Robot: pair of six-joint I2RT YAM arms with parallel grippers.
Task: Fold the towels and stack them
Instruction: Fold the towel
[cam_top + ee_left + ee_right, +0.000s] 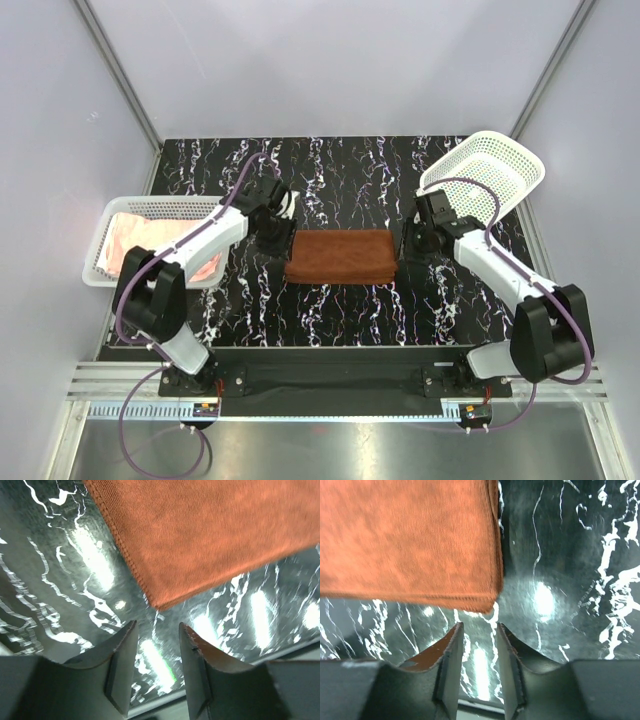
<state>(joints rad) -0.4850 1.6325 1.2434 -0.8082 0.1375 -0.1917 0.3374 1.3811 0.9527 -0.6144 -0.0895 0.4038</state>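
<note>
Writing: small tags on the base boards (205, 405) at the near rail are too small to read

Towel: one folded rust-orange towel (340, 256) lies flat at the middle of the black marbled table (340, 180); its long axis runs 9 to 3 o'clock; stacked layers show at its right end in the right wrist view

Left arm: rises from its base at 7 o'clock, elbow high, forearm running toward 1 o'clock; left gripper (275, 240) sits just beside the towel's 9 o'clock end, pointing down; released, fingers apart with only table between them

Right arm: base at 5 o'clock, forearm running toward 11 o'clock; right gripper (415, 245) just beside the towel's 3 o'clock end; released, a narrow gap, grasping nothing

Left basket: white mesh basket (110, 215) at 9 o'clock holds pale pink towels (150, 240)

Right basket: white tilted basket (500, 160) at 2 o'clock
</note>
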